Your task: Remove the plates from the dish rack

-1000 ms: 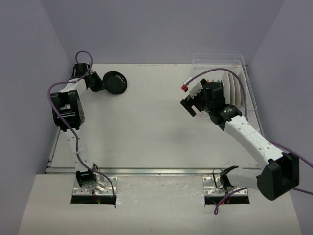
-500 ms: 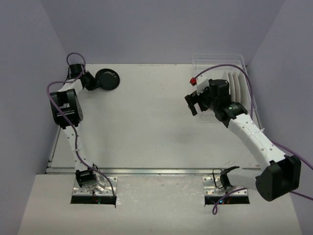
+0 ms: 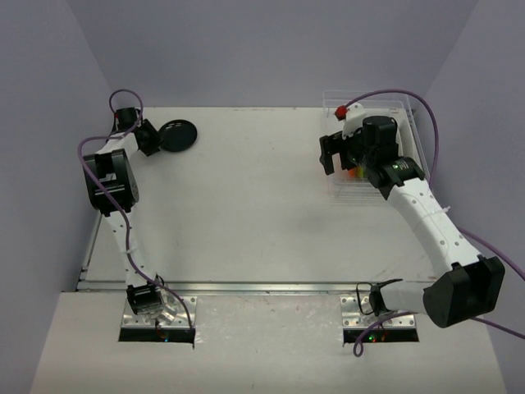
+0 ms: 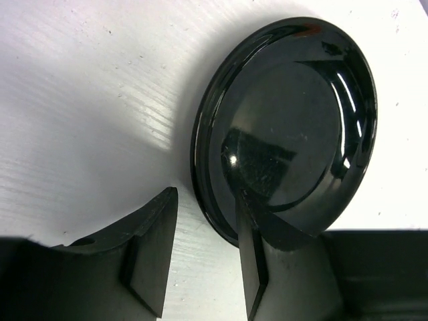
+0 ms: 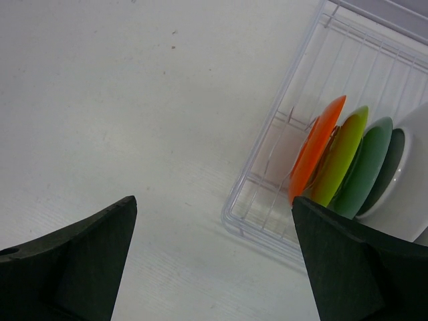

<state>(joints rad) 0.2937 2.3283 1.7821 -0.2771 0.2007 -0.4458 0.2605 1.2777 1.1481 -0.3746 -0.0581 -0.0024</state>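
A black plate point(image 4: 294, 114) lies on the table at the far left point(image 3: 178, 135). My left gripper point(image 4: 206, 200) sits at its near rim point(image 3: 155, 139), open: one finger rests over the plate's edge and the other over bare table, with a gap between them. The clear dish rack point(image 5: 267, 221) stands at the far right point(image 3: 414, 123). It holds upright plates: orange point(image 5: 319, 144), yellow-green point(image 5: 342, 155), green point(image 5: 369, 164) and white point(image 5: 409, 180). My right gripper point(image 5: 214, 202) hovers wide open and holding nothing over the rack's left corner point(image 3: 335, 156).
The white table point(image 3: 246, 205) has purple walls on three sides. Purple cables loop off both arms. A red-tipped part point(image 3: 340, 112) on the right wrist sits over the rack's far-left corner.
My left jaws have parted from the black plate, which moved slightly left and now lies on the table. My right arm has risen slightly and turned, over the rack.
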